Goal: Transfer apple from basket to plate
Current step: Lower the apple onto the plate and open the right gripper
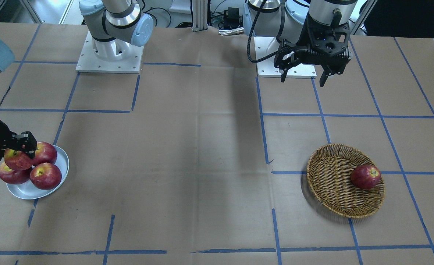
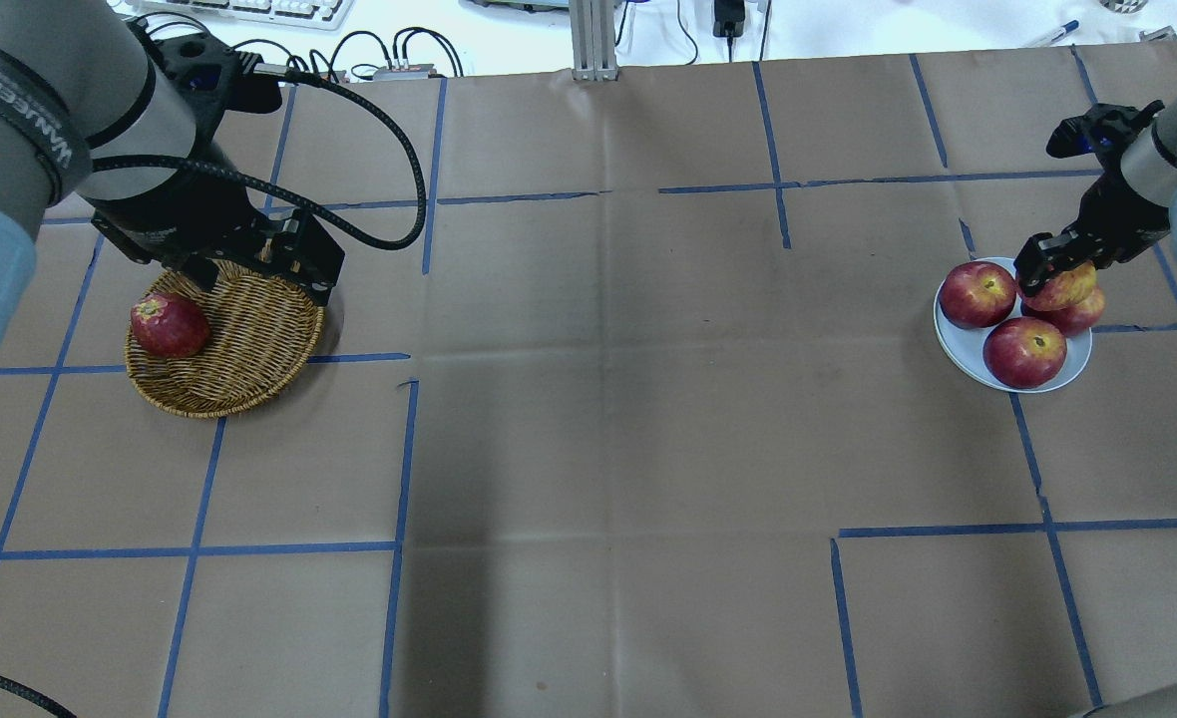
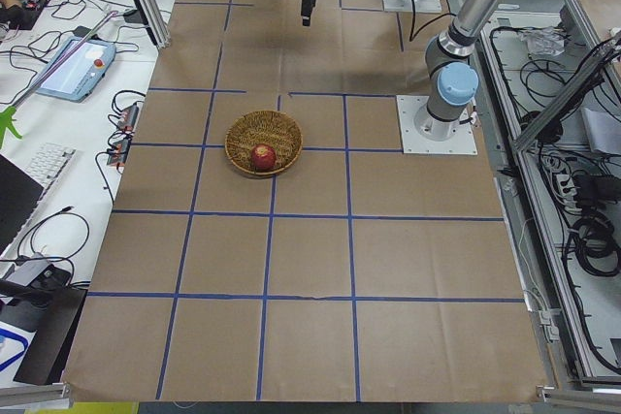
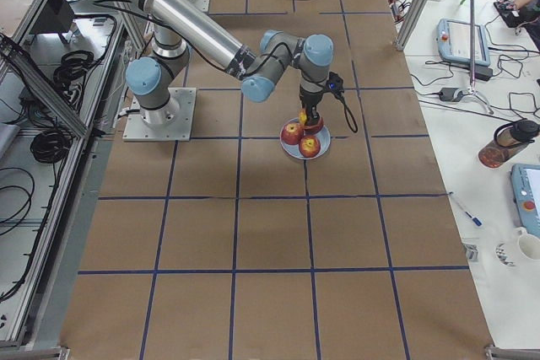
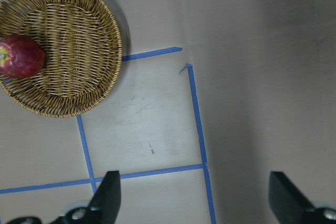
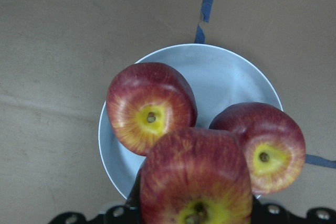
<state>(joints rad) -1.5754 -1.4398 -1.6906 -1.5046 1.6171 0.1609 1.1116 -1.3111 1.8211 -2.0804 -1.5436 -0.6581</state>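
My right gripper [image 2: 1060,279] is shut on the apple [image 2: 1065,286], which is streaky pinkish-red with a wide yellow stem patch [image 6: 195,182]. It holds the apple low over the white plate [image 2: 958,339], just above three darker red apples [image 1: 46,176] that fill the plate. I cannot tell whether the held apple touches them. The wicker basket [image 2: 249,339] sits at the far left of the overhead view with one dark red apple [image 2: 169,325] in it. My left gripper [image 1: 303,79] is open and empty, raised beside the basket [image 5: 73,40].
Brown paper with blue tape lines covers the table [image 1: 202,165]. The two arm bases [image 1: 108,55] stand at the robot's edge. Bare plate rim [image 6: 226,77] shows beyond the apples. Monitors and cables lie off the table's ends.
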